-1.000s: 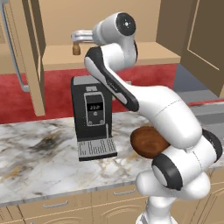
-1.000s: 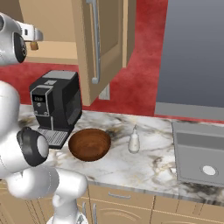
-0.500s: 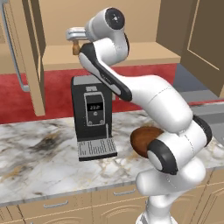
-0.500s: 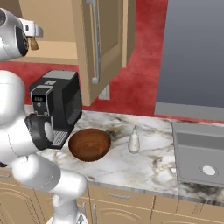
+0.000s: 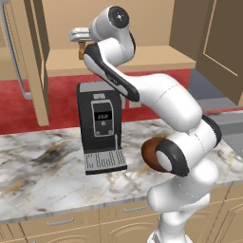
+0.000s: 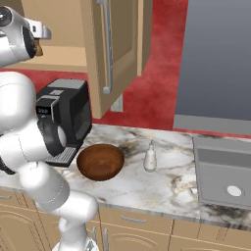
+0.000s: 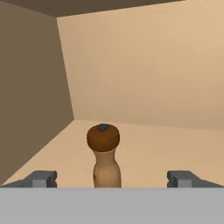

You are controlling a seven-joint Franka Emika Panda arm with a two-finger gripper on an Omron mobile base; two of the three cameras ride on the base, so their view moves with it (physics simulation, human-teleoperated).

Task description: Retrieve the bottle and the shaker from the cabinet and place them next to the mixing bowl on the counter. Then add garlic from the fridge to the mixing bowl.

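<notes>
— So where's the shaker (image 7: 103,156)?
— Upright on the cabinet (image 7: 153,144) shelf, ahead of jaws standing wide apart.
— Handling?
— Probably light, rigid, smooth wood; clamp the body below the knob.

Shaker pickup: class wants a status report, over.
Gripper open, inside the cabinet. Shaker upright on the shelf ahead of the fingertips, not gripped. Bottle already beside the mixing bowl.
</notes>
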